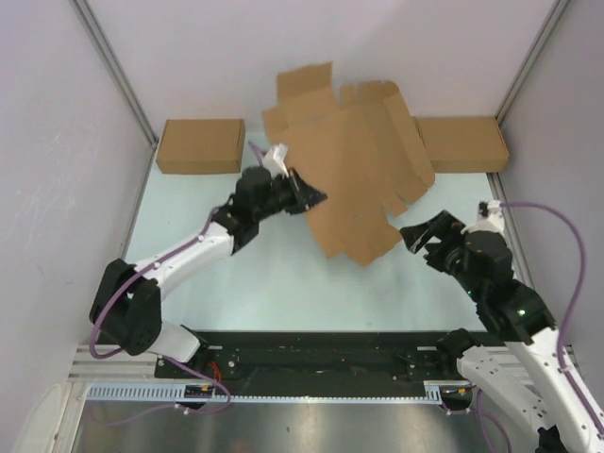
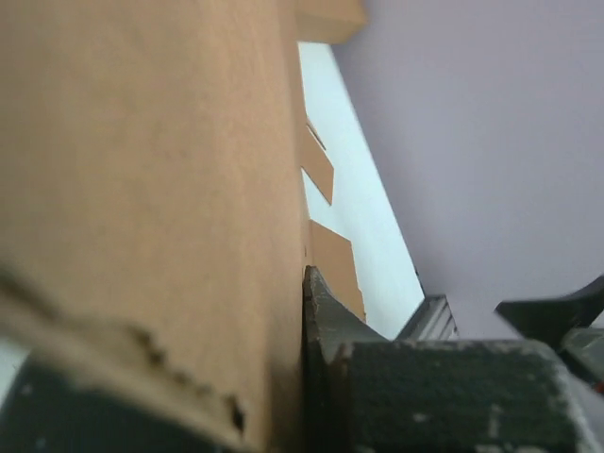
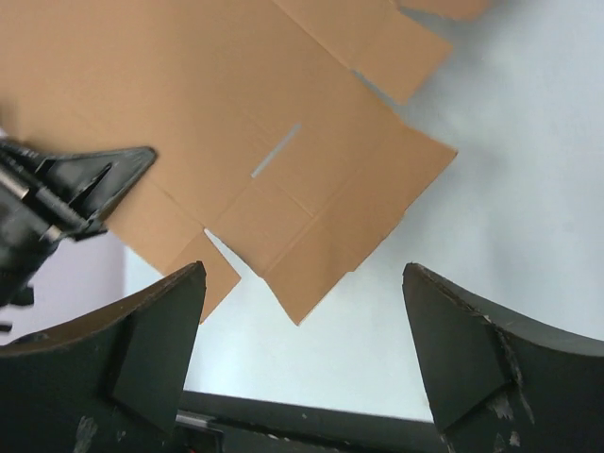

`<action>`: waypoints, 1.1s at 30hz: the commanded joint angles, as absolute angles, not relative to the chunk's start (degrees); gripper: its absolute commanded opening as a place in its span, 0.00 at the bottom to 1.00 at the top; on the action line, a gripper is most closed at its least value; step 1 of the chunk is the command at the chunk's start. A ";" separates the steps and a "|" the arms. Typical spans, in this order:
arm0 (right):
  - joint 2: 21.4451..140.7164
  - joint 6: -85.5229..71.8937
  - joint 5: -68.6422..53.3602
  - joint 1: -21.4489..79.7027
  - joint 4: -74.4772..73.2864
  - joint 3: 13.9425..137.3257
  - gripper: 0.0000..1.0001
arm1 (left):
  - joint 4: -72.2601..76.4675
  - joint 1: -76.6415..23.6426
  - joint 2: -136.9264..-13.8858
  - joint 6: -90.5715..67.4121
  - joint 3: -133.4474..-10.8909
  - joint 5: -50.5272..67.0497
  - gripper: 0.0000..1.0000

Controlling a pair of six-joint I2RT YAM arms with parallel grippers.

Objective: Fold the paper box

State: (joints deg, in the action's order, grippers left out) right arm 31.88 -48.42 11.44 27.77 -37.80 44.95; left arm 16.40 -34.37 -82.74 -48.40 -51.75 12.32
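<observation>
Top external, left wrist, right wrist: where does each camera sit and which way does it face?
Top external: above, behind the bases, looking down on the table; both arms, left gripper and right gripper show.
Left wrist: on the left arm, looking along its fingers, which pinch the paper box.
Right wrist: on the right arm, looking past its open fingers at the paper box's flaps.
Shared: top external and right wrist both show the left gripper at the paper box's edge.

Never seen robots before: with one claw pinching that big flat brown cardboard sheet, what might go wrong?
The flat brown cardboard sheet is pinched at one edge only by the left gripper, so it could slip or twist. The open right gripper, apart from it, might snag a loose flap.
</observation>
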 commanded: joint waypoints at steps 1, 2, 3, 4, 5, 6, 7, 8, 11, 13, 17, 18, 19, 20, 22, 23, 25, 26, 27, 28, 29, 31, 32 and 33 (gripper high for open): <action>34.53 -39.39 13.36 28.30 -44.64 58.51 0.91 | -5.16 -30.68 -83.13 -30.07 -70.54 30.97 0.08; 35.24 -37.63 13.10 28.39 -44.91 60.19 0.91 | -7.53 -29.46 -84.36 -27.80 -73.36 33.72 0.08; 36.11 -36.83 11.96 28.30 -45.17 61.77 0.91 | -10.86 -29.01 -86.20 -26.90 -77.83 37.75 0.11; 36.47 -36.13 11.61 28.39 -45.35 64.75 0.91 | -12.20 -28.22 -87.26 -26.20 -79.87 45.10 0.12; 36.56 -35.69 10.91 28.30 -45.44 65.91 0.90 | -14.30 -28.04 -87.88 -25.50 -81.63 48.66 0.13; 36.48 -34.47 10.55 28.30 -45.18 67.14 0.90 | -14.94 -27.95 -88.33 -25.40 -83.83 50.95 0.13; 36.65 -33.84 10.29 28.30 -45.26 69.41 0.91 | -14.77 -27.95 -87.98 -25.40 -84.28 52.46 0.14; 36.82 -33.32 10.11 28.30 -45.52 70.91 0.90 | -12.59 -27.95 -87.37 -26.36 -84.20 55.34 0.14; 37.88 -31.21 10.28 28.30 -47.54 76.79 0.90 | -3.82 -28.82 -84.73 -32.33 -82.53 60.45 0.16; 38.14 -30.24 10.55 28.30 -48.60 79.18 0.90 | -0.20 -30.57 -84.11 -36.10 -83.23 62.74 0.17; 38.41 -29.09 12.21 28.30 -50.79 84.27 0.90 | 0.03 -33.66 -84.72 -35.35 -87.53 65.04 0.24; 38.50 -28.92 12.56 28.30 -51.24 84.55 0.90 | -4.00 -33.66 -85.07 -33.50 -89.71 64.26 0.27; 38.41 -28.92 12.74 28.39 -51.68 84.72 0.90 | -7.17 -33.23 -85.69 -30.01 -90.61 63.29 0.27; 38.32 -29.00 13.44 28.30 -52.81 84.73 0.90 | -12.51 -32.70 -87.09 -28.67 -90.79 62.67 0.27; 38.49 -29.00 13.80 28.30 -54.05 84.55 0.90 | -18.77 -30.43 -88.50 -25.07 -88.87 59.86 0.31; 38.67 -28.92 13.97 28.30 -55.01 84.64 0.90 | -19.24 -29.28 -89.29 -24.96 -87.20 58.90 0.31; 38.67 -29.09 14.50 28.30 -55.72 84.46 0.90 | -20.73 -25.51 -92.53 -25.23 -82.36 55.56 0.32; 38.50 -29.00 15.02 28.30 -55.90 84.29 0.90 | -23.87 -24.44 -93.77 -24.53 -81.83 53.89 0.32; 38.41 -29.00 15.29 28.39 -55.90 83.77 0.90 | -25.91 -23.65 -96.30 -23.48 -81.91 51.88 0.32; 38.32 -28.92 15.47 28.30 -55.90 83.59 0.90 | -28.62 -22.51 -97.37 -21.55 -82.35 48.64 0.32; 38.32 -28.92 15.64 28.30 -55.81 83.24 0.90 | -29.00 -21.98 -98.25 -21.10 -82.79 47.56 0.33; 38.76 -28.74 15.82 28.39 -55.90 82.97 0.90 | -28.39 -20.66 -100.63 -21.18 -83.32 45.02 0.34; 38.93 -28.57 15.91 28.30 -55.90 82.79 0.90 | -28.13 -20.31 -101.42 -21.27 -84.45 44.13 0.35; 39.20 -28.30 16.08 28.30 -55.90 82.71 0.90 | -28.13 -19.52 -102.82 -21.27 -85.33 42.99 0.34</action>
